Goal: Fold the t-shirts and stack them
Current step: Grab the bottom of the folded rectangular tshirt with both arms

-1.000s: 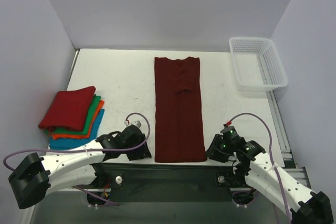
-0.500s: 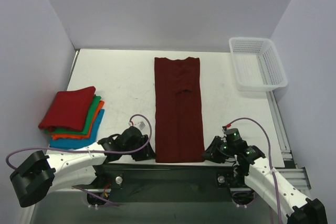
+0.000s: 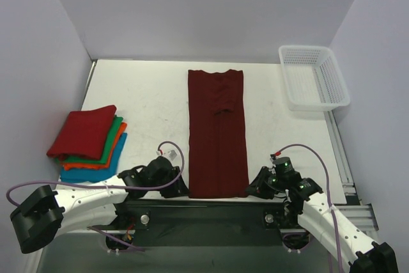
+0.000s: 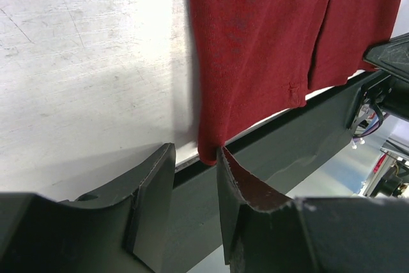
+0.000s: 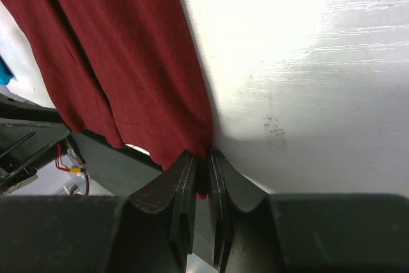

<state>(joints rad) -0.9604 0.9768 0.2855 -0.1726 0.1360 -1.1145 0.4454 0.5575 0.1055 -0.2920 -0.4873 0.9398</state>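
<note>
Arms just in at the 6 o'clock hem of the maroon t-shirt (image 3: 217, 139) for folding, I'm pinching one corner with the right gripper (image 5: 203, 161), left gripper (image 4: 195, 155) gaping round the other.

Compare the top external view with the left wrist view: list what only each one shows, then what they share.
Only the top external view: the full length of the maroon t-shirt, the stack of folded t-shirts at the left, and the white basket at the far right. Only the left wrist view: the left gripper close up, its fingers apart, with the shirt's near left corner at the mouth of the gap. Both: the maroon t-shirt lying on the white table, its near hem at the table's edge.
</note>
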